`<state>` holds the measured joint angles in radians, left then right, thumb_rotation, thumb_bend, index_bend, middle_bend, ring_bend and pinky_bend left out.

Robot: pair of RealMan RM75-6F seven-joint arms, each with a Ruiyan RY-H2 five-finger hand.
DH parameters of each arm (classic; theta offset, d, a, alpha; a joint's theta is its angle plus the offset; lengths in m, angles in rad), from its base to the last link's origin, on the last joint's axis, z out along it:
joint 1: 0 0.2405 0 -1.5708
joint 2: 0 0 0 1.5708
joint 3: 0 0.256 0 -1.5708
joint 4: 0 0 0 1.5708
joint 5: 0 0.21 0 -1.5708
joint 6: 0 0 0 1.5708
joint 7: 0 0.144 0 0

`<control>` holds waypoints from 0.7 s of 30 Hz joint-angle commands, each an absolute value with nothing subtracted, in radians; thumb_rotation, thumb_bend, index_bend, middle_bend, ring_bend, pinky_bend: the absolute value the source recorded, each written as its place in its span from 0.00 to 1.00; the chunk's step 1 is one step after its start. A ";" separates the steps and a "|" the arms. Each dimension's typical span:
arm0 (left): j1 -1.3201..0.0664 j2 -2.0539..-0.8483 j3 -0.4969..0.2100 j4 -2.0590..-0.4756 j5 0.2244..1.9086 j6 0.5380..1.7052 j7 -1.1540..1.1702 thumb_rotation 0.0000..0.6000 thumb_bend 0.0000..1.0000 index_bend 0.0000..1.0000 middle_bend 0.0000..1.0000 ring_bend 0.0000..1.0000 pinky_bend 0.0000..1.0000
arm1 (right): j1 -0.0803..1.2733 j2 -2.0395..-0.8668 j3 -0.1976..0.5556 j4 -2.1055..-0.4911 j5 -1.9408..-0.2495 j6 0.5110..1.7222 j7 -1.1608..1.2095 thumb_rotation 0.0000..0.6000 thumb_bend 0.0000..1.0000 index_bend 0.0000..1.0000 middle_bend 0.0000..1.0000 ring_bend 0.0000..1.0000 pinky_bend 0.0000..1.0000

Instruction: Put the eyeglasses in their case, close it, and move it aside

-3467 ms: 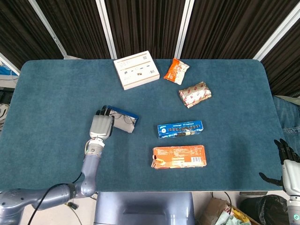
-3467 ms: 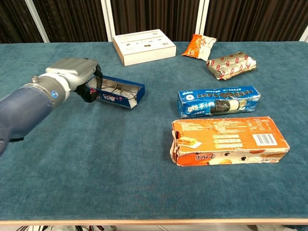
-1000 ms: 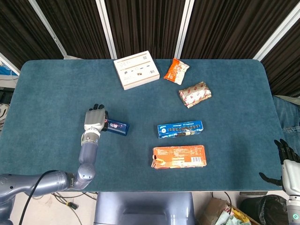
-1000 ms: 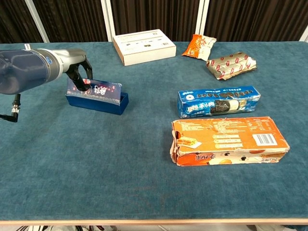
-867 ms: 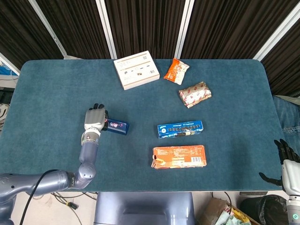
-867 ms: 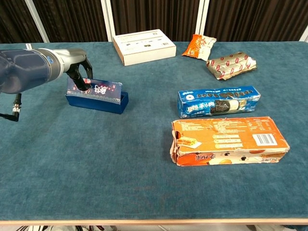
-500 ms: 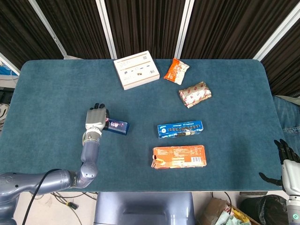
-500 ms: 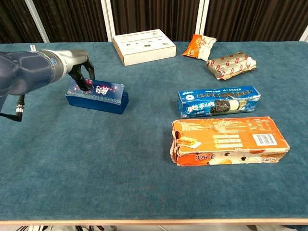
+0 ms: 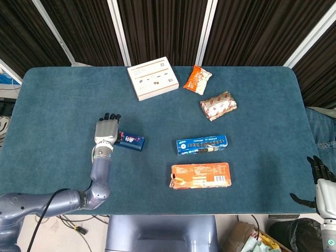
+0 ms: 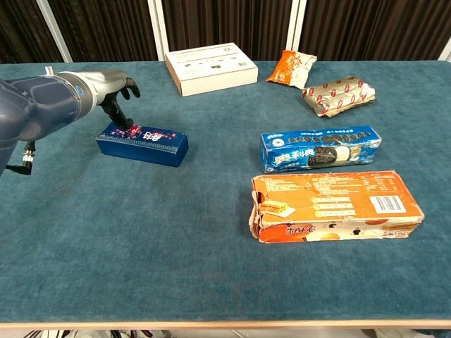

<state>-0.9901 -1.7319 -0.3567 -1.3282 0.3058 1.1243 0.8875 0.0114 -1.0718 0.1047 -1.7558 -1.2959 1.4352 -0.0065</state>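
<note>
The blue eyeglass case [image 10: 141, 143] lies closed and flat on the teal table, left of centre; the head view shows the case [image 9: 130, 140] too. The eyeglasses are hidden inside it. My left hand [image 10: 106, 87] hovers at the case's left end with its fingers spread, and one fingertip [image 10: 127, 124] touches the lid's top corner. In the head view the left hand [image 9: 106, 130] sits just left of the case. My right hand [image 9: 321, 181] hangs beyond the table's right front corner, fingers apart, holding nothing.
A blue cookie box [image 10: 320, 148] and an orange carton [image 10: 331, 205] lie right of the case. At the back are a white box [image 10: 211, 68], an orange snack bag [image 10: 291, 68] and a red-and-silver packet [image 10: 338, 94]. The table's left edge [image 9: 11, 137] is well away from the case.
The case, open with the glasses in it 3.5 s ago, was slid left. Over the last second its raised lid came down flat, and my left hand's fingers lifted and spread.
</note>
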 commanded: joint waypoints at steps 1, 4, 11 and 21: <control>-0.986 -1.727 -0.345 -1.336 0.339 1.141 0.882 1.00 0.41 0.12 0.12 0.03 0.17 | 0.011 -1.072 0.105 -1.755 -1.295 1.435 -0.007 1.00 0.20 0.07 0.02 0.12 0.16; -0.976 -1.712 -0.328 -1.360 0.383 1.158 0.871 1.00 0.40 0.11 0.10 0.01 0.13 | 0.011 -1.072 0.105 -1.754 -1.296 1.436 -0.007 1.00 0.20 0.07 0.02 0.12 0.16; -0.909 -1.620 -0.250 -1.444 0.604 1.206 0.783 1.00 0.38 0.10 0.04 0.00 0.02 | 0.011 -1.076 0.106 -1.749 -1.300 1.442 -0.011 1.00 0.20 0.07 0.02 0.12 0.16; -0.740 -1.399 -0.122 -1.642 0.919 1.296 0.561 1.00 0.34 0.10 0.02 0.00 0.00 | 0.013 -1.080 0.104 -1.741 -1.313 1.449 -0.030 1.00 0.20 0.07 0.02 0.12 0.16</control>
